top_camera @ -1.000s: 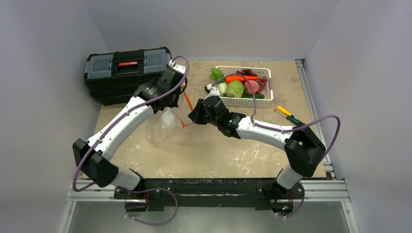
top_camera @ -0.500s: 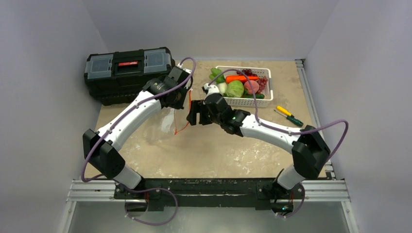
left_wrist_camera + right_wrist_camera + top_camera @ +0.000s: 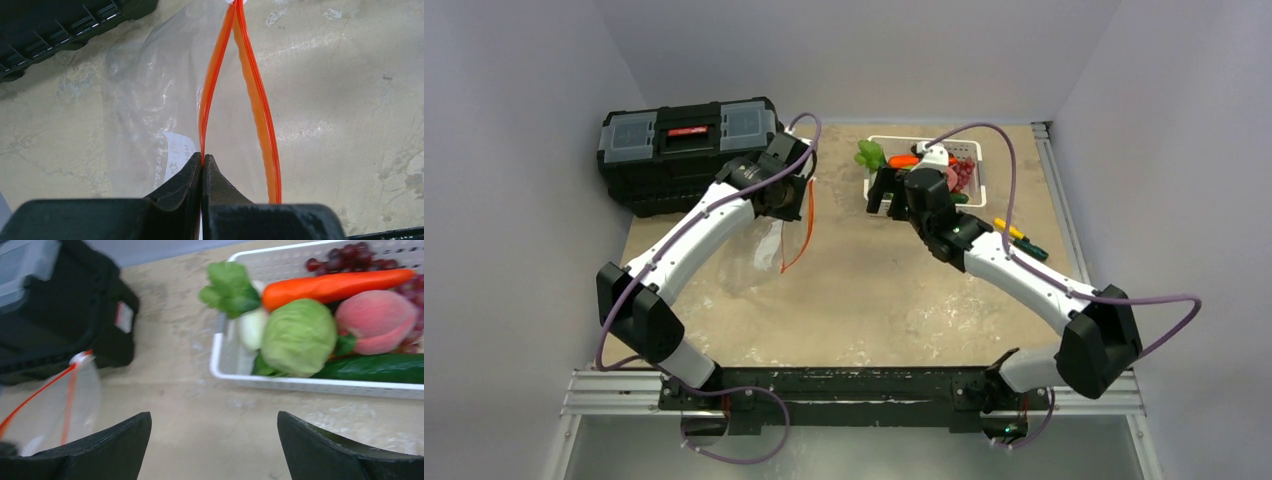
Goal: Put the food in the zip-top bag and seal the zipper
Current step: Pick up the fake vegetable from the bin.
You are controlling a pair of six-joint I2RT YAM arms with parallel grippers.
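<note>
Even, soft overhead light, faint shadows; the right wrist view is motion-blurred, the other views sharp.

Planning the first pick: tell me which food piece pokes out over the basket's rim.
The green leafy piece, hanging over a corner of the white basket; the rest lie inside.

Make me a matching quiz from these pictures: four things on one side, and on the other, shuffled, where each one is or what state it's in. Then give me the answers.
Things
1. left hand
2. right hand
3. carrot
4. toolbox

Place or state
A. lying in the basket
B. open, holding nothing
C. far left on the table
D. shut on the zipper

Pairs: 1-D, 2-B, 3-A, 4-C
</note>
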